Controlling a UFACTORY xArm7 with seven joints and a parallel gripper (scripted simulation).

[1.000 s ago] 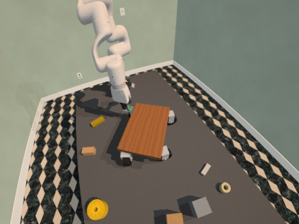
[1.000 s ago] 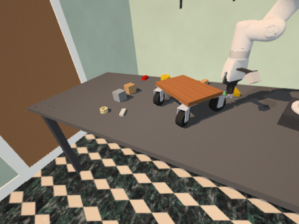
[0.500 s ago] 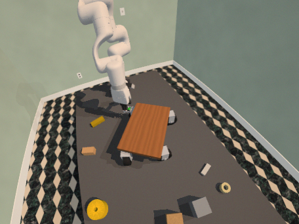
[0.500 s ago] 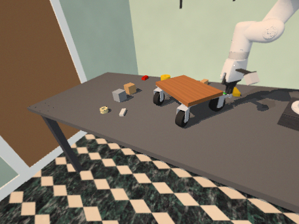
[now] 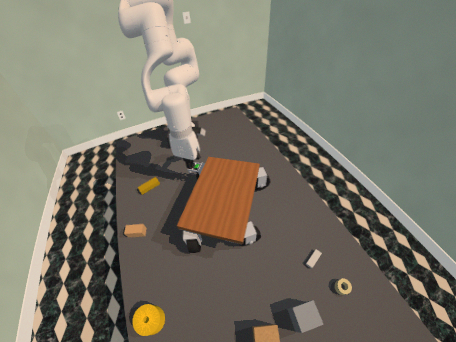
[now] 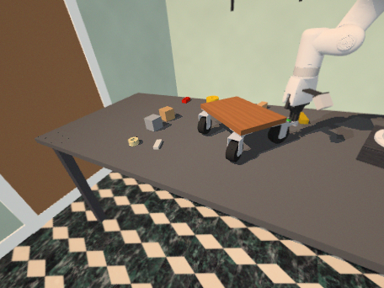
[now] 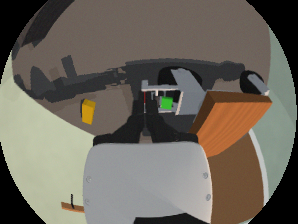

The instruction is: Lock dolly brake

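Note:
The dolly point(image 5: 220, 197) point(image 6: 242, 114) point(image 7: 226, 119) has a brown wooden deck on four casters and stands on the dark table point(image 5: 210, 290) point(image 6: 295, 181). The brake pedal sits on the caster at the deck's far corner; its green end point(image 5: 197, 166) point(image 6: 289, 120) point(image 7: 166, 103) shows in all views. In the wrist view a thin red part point(image 7: 144, 99) shows just left of the green end. My gripper point(image 5: 191, 162) point(image 6: 293, 114) point(image 7: 144, 98) is closed on the pedal's red end. It points down, with its tips right at the pedal beside the deck's corner.
On the table lie a yellow block point(image 5: 148, 185), an orange block point(image 5: 135, 230), a yellow wheel point(image 5: 148, 320), a grey cube point(image 5: 305, 316) point(image 6: 152, 122), an orange cube point(image 5: 266, 333) point(image 6: 167, 113), a ring point(image 5: 343, 286) point(image 6: 133, 141) and a beige block point(image 5: 313, 258) point(image 6: 157, 144). A black base point(image 6: 372, 147) sits at the right.

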